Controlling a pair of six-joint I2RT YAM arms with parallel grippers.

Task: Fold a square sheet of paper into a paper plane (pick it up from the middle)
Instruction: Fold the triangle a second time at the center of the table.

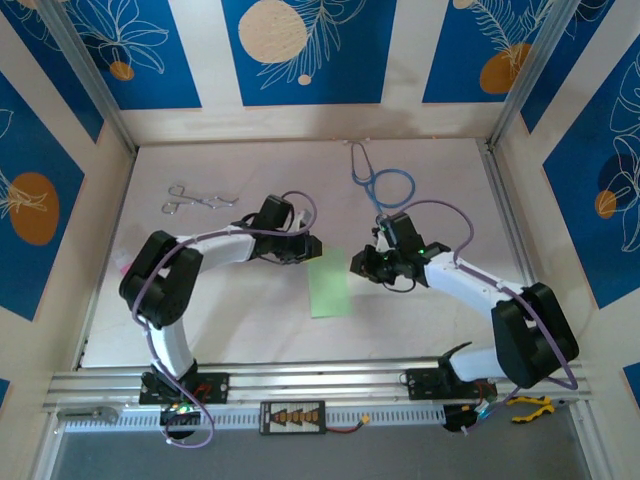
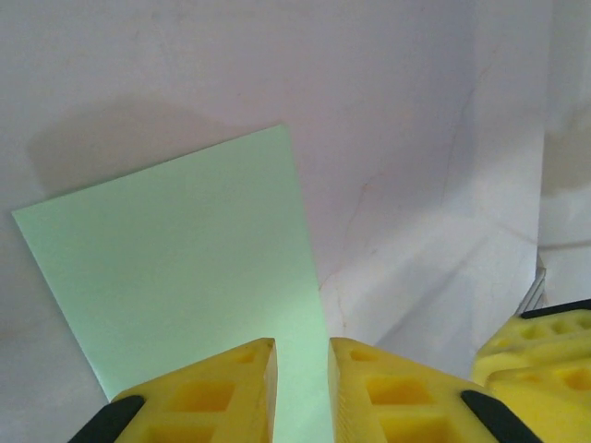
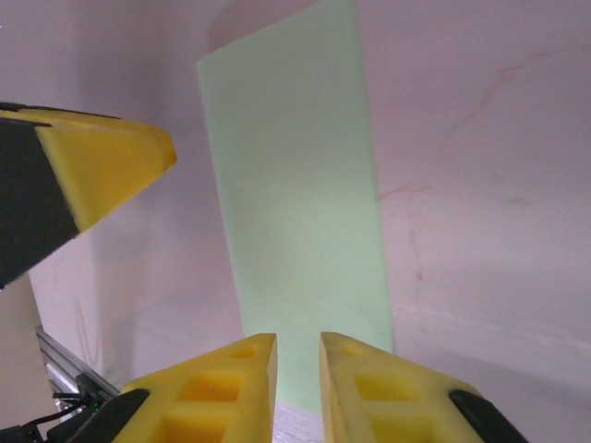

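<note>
Left gripper (image 2: 302, 349) and right gripper (image 3: 298, 341), jaws slightly parted, flank the green sheet (image 1: 329, 285).

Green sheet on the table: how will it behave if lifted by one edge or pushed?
Probably floppy: the green sheet looks thin and lies flat on the table. Likely very light, so a push may slide it or buckle it.

Blue stethoscope (image 1: 376, 190) far centre-right; metal forceps (image 1: 200, 197) far left, well apart; yellow-handled pliers (image 1: 530, 406) beside front rail (image 1: 320, 380).

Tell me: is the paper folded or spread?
Spread, apparently: the paper lies flat as a narrow rectangle, not a square.
</note>
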